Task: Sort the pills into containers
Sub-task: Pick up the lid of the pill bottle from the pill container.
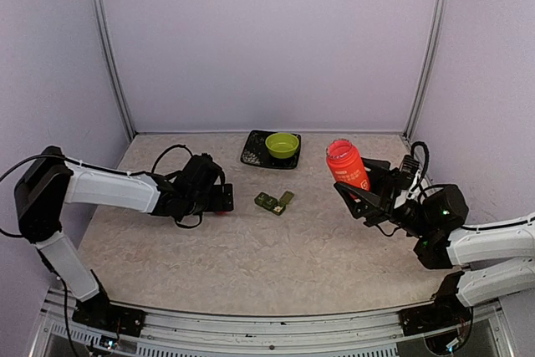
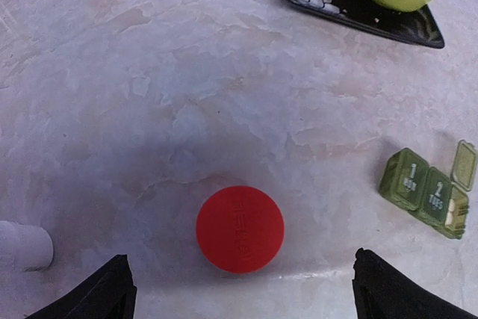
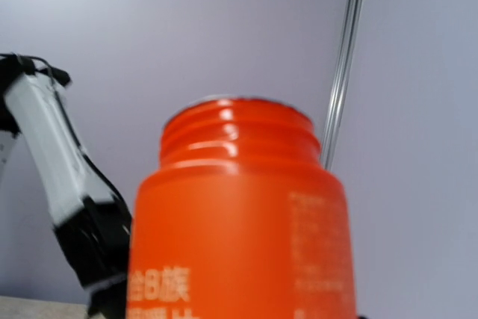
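- Right end effector pinches an orange bottle by its lower body, holding it off the worktop at the right side. The threaded neck is bare and the mouth is open.
- The bottle's label carries pale print: a "B" between Chinese characters. The rest is too blurred to read.
- Left end effector sits low over the worktop, fingers spread wide and holding nothing.
- A red cap lies flat between those fingers, touching neither. Its raised lettering is unreadable.
- The containers lie mid-worktop, just right of the left end effector. One end lid stands open, and the two shut lids bear pale marks too small to read.
- At the far edge, a black tray holds a lime bowl.
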Available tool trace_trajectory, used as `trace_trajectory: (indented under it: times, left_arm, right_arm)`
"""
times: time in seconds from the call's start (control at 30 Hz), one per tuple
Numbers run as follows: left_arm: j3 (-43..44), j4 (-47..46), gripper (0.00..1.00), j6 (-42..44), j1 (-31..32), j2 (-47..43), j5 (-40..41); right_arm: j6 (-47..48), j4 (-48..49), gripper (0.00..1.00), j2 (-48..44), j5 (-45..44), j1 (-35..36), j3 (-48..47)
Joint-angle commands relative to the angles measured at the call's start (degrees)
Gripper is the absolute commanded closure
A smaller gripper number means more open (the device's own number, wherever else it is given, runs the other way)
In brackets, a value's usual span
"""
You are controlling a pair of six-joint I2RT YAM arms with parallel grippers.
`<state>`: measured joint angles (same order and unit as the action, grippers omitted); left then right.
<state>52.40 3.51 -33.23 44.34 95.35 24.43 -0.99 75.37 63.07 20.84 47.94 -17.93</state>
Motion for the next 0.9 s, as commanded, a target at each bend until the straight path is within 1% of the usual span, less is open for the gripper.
trace_trajectory:
  times: [0.0,0.2,0.4,0.5,0.87]
  left_arm:
    - [3.51,1.76,0.01,3.48,-1.9,5.02,0.99]
    - [7.6,2.11,0.08,5.09,-3.06,10.43,-1.57]
    - [10.22,3.12,0.19,5.71,-3.38,13.02,-4.23]
    - [10.8,3.77,0.19,5.75,-3.54,13.74,-4.49]
    - [10.98,4.23,0.23,5.11,-3.82,15.61,-4.14]
  right_arm:
    - [-0.21,-7.01,0.83,-4.71,1.03,-0.13,-0.87]
    - [0.32,-12.16,0.83,-7.73,0.4,-0.14,-0.61]
    - [1.35,-15.97,0.82,-8.49,-0.43,-0.15,-1.49]
    - [1.94,-17.38,0.82,-8.4,-0.77,-0.17,-1.93]
    - [1.91,-17.72,0.82,-8.31,-0.19,-0.13,-2.02]
